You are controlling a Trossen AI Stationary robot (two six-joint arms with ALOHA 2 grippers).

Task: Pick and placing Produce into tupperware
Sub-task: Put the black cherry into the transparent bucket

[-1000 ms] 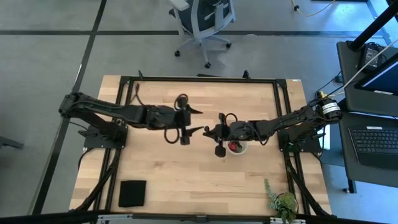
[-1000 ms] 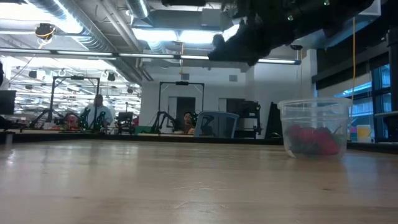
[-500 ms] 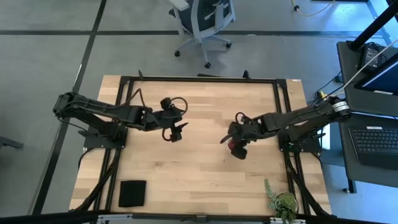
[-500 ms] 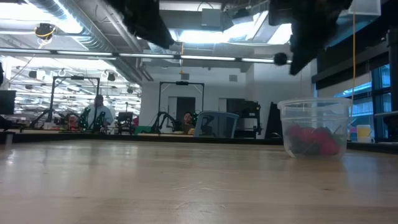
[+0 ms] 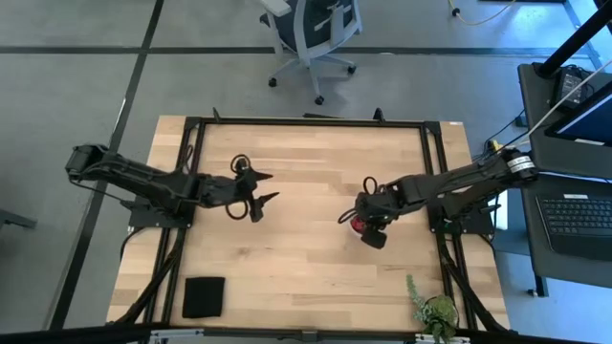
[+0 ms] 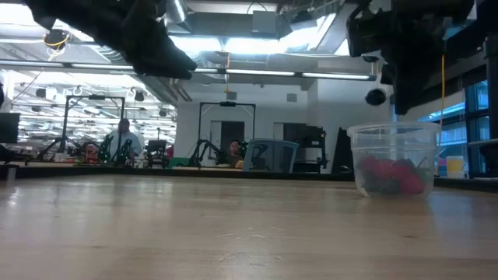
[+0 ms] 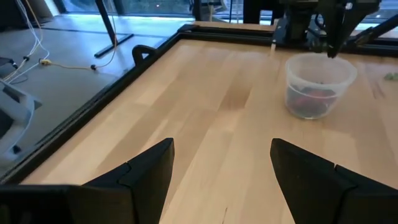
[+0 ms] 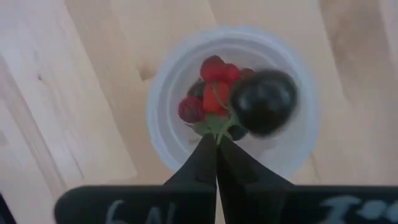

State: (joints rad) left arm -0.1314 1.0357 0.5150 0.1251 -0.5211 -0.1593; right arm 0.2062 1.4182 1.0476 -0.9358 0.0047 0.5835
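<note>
The right end effector (image 8: 216,144) hangs directly above the tupperware tub (image 8: 231,102), its fingers pressed together with nothing visibly between them; a dark rounded object just above the tub's opening is too blurred to tell what it is. The produce, small red fruits (image 8: 211,87) with green stems, lies in a heap at the bottom of the tub. Since the tips sit so close over the tub's pale rim, a sideways move from here could, I judge, clip the rim and tip or slide the light tub across the desk (image 5: 306,268), spilling the fruits. A thin stem snagging on the closed tips could also drag a fruit back out.

The left end effector (image 7: 221,163) waits well away from the tub, over bare desk, fingers spread wide and empty. It poses little risk there.
</note>
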